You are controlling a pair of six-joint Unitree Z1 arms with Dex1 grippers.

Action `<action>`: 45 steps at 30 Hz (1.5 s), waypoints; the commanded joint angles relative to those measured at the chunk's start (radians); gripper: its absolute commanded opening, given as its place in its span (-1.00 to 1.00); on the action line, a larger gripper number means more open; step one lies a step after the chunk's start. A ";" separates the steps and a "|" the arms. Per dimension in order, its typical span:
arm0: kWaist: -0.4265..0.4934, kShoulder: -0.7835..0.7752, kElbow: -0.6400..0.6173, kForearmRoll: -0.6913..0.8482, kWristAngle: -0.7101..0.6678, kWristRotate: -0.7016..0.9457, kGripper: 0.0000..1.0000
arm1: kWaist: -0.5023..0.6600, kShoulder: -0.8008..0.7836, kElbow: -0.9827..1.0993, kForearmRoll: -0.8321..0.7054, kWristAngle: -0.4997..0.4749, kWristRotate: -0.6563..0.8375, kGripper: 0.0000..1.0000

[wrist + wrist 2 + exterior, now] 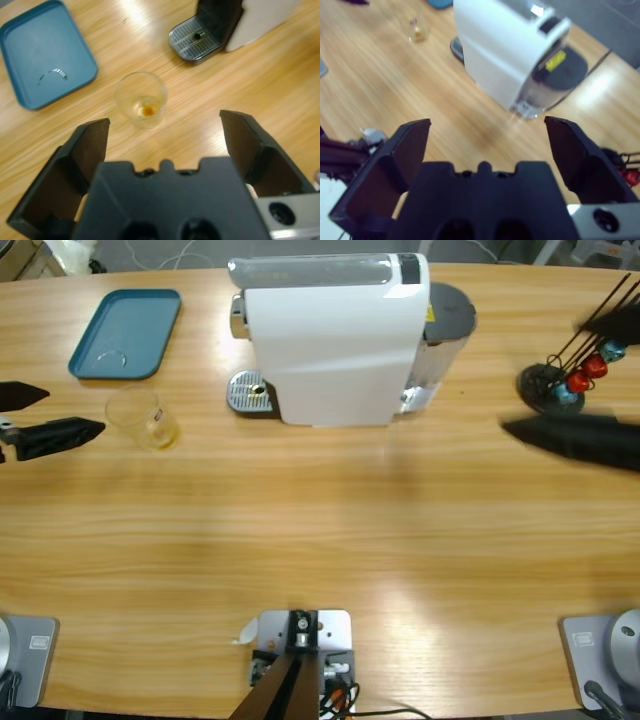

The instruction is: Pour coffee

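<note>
Both grippers wide open, nothing in hand!

The left gripper (25, 418) reaches in low from the left edge, jaws spread, just left of the glass tumbler (146, 418) holding the coffee (145, 110). The right gripper (487, 145), jaws also apart and empty, hovers right of the white coffee machine (330, 335), whose yellow label (554, 60) is unreadable.

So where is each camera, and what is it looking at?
High view: above the table, looking down; both hands at the side edges.
Left wrist view: on the left arm, looking at the glass and tray; left hand open.
Right wrist view: on the right arm, facing the machine; right hand open.
All share the glass and machine.
</note>
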 commanded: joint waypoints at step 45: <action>0.013 0.520 0.157 -0.489 0.201 -0.204 0.40 | -0.011 -0.186 0.257 -0.075 0.099 0.018 0.84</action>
